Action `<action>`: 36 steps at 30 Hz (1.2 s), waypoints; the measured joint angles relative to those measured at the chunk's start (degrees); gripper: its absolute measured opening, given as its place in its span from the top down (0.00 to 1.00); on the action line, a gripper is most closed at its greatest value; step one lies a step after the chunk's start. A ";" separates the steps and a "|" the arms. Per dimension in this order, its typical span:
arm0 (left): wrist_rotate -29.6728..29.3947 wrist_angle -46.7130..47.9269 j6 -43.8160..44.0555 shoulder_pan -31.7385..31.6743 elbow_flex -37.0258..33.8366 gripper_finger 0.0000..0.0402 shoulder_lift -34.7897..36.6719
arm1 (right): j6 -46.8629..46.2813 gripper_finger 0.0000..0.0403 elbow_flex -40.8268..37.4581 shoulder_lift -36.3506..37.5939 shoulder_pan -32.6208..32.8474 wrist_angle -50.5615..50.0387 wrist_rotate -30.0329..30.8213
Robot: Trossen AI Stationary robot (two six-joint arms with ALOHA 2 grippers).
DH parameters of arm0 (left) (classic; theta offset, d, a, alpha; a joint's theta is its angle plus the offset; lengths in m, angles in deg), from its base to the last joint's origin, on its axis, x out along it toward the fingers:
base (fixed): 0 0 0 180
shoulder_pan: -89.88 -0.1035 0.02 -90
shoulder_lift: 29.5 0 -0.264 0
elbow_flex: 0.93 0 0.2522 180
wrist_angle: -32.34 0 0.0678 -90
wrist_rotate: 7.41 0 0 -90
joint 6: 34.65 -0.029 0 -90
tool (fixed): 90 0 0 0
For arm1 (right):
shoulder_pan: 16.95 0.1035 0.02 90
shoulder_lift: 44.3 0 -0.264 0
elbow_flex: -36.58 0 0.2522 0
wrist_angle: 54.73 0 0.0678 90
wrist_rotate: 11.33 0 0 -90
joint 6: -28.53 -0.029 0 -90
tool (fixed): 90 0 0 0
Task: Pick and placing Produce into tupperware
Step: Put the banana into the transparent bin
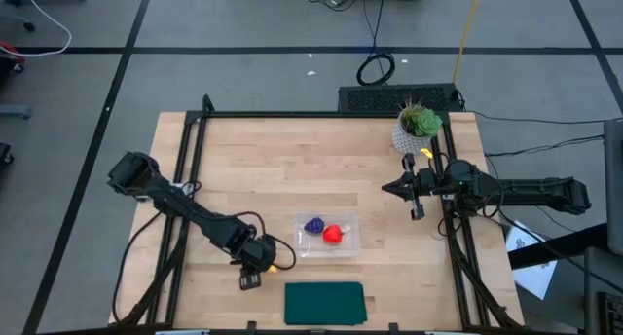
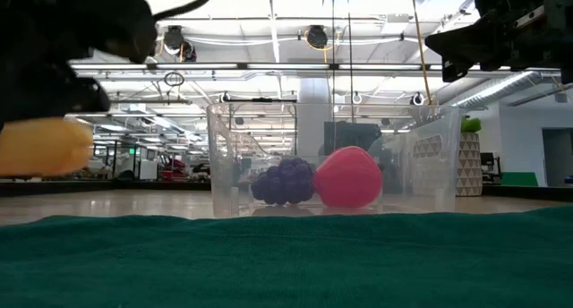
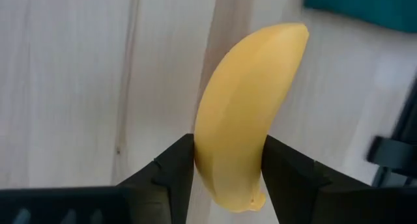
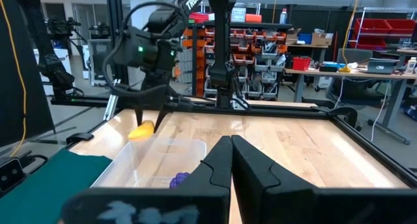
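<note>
The yellow banana [image 3: 244, 113] is between the fingers of my left gripper [image 3: 228, 160], near the table's front edge, just left of the tupperware [image 1: 348, 245]. The low view shows the banana [image 2: 43, 149] off the wood. The clear tupperware holds the purple grape cluster [image 1: 313, 226] and the red strawberry [image 1: 333, 235], both resting on its floor [image 2: 285, 183] [image 2: 347, 177]. My right gripper [image 1: 391, 189] waits shut above the table's right side, clear of everything. My left gripper pinches the banana near one end [image 3: 225, 175] between its two fingers, one on each long side. The fingers [image 4: 144, 113] come from above, pointing steeply down, and lie across the banana. The banana [image 4: 142, 131] is lifted clear of the table and lies roughly level.
A flat dark green rectangle [image 1: 324, 303] lies at the front edge, just right of my left gripper. A potted plant in a white pot [image 1: 418, 127] stands at the far right corner. Black frame rails [image 1: 185, 169] run along the table's sides.
</note>
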 joint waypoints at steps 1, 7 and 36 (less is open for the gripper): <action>-0.03 0.53 -0.52 -0.10 0.61 0.59 0.25 | 0.01 1.00 0.00 -0.01 0.02 0.02 -0.01; -1.37 7.26 -3.55 -0.98 4.51 0.59 0.76 | 0.02 1.00 0.01 -0.02 0.00 0.39 -0.01; -6.53 21.63 -14.01 -4.71 15.33 0.59 0.81 | 0.02 1.00 0.01 0.00 0.00 0.33 0.01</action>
